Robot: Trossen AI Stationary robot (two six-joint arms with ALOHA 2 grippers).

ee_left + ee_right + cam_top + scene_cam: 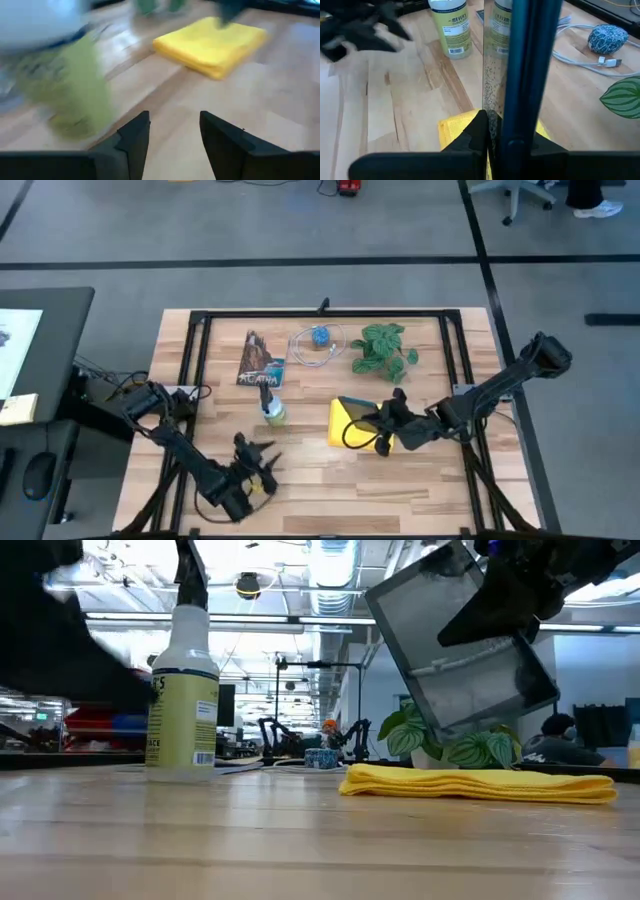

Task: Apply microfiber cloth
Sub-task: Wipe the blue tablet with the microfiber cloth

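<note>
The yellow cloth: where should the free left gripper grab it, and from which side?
The microfiber cloth lies flat and folded; the right gripper holds the tablet above it. Probably pinch the cloth's stacked edge nearest the left gripper, fingers open, coming in low from the spray bottle side.

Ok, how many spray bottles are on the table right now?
1: the spray bottle stands left of the microfiber cloth, just below the book. None seems hidden, though the arms cover some table.
</note>
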